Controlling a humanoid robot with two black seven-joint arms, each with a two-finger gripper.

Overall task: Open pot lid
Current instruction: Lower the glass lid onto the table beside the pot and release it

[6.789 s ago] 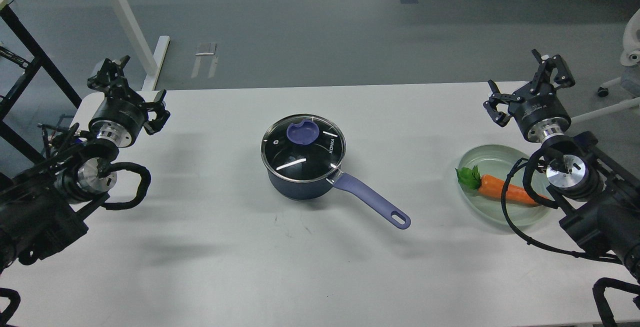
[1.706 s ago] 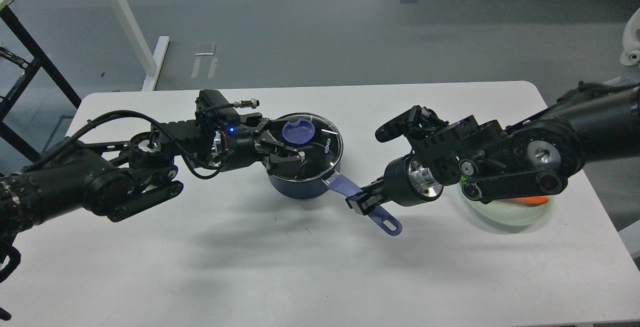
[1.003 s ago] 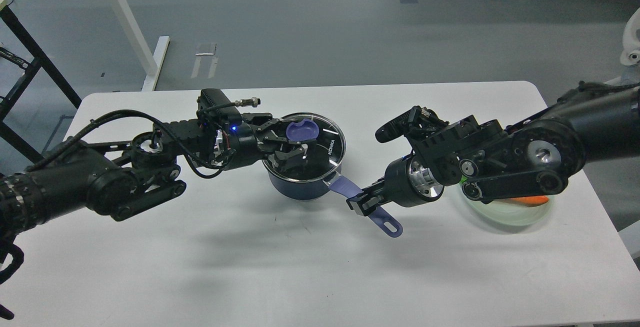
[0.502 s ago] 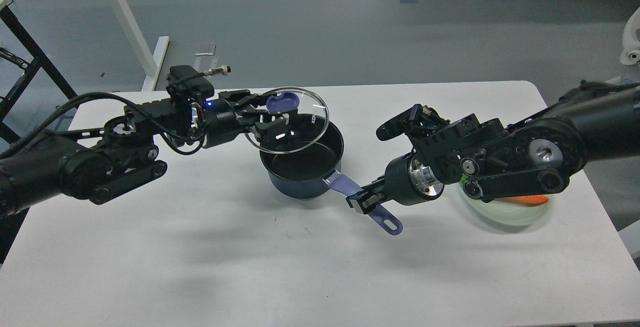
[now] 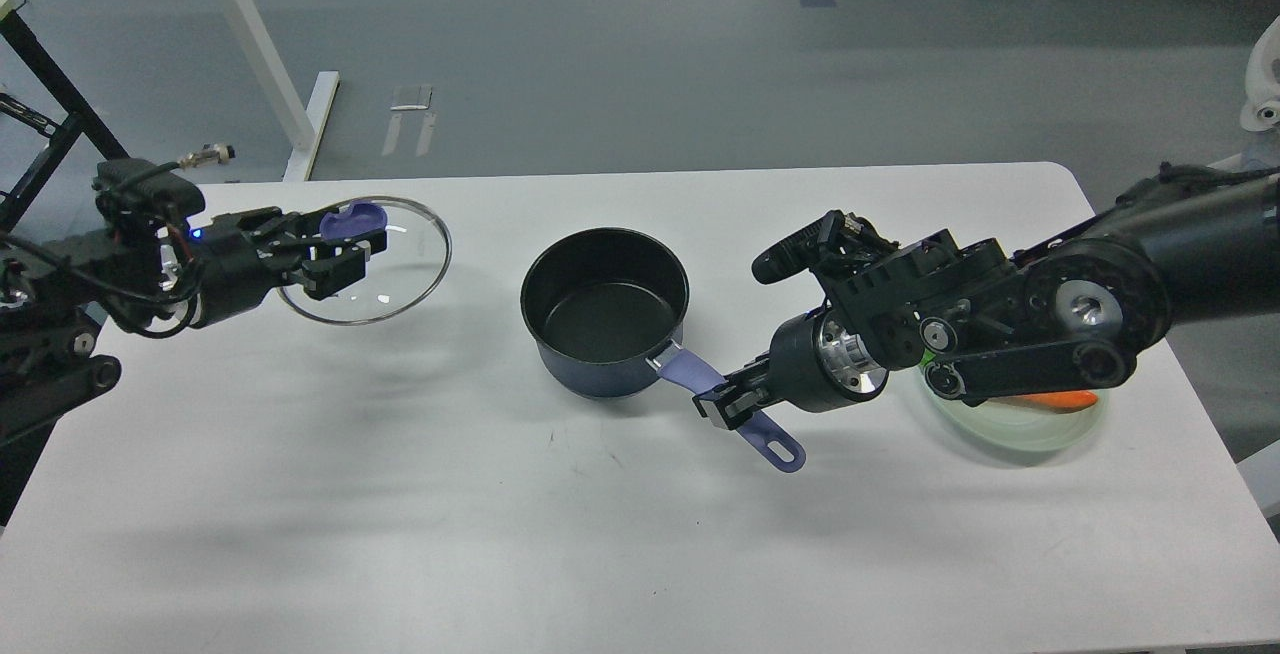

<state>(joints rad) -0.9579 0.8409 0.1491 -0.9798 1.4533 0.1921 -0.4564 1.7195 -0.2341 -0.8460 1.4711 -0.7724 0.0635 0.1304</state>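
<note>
Lid [image 5: 385, 264] held by left hand [image 5: 335, 246], apart from open pot [image 5: 605, 309].

Small navy saucepan [image 5: 605, 309] at mid-table, uncovered. Round clear glass lid [image 5: 385, 264] well left of it, between the left gripper [image 5: 335, 246] fingers. Right gripper [image 5: 728, 404] fingers around the saucepan's handle. Pale green plate [image 5: 1020, 429] behind the right arm.

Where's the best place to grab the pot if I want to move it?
Grip the pot by its long purple handle, which sticks out toward the front right. Come from that side, as the right gripper does, pinching it mid-length.
</note>
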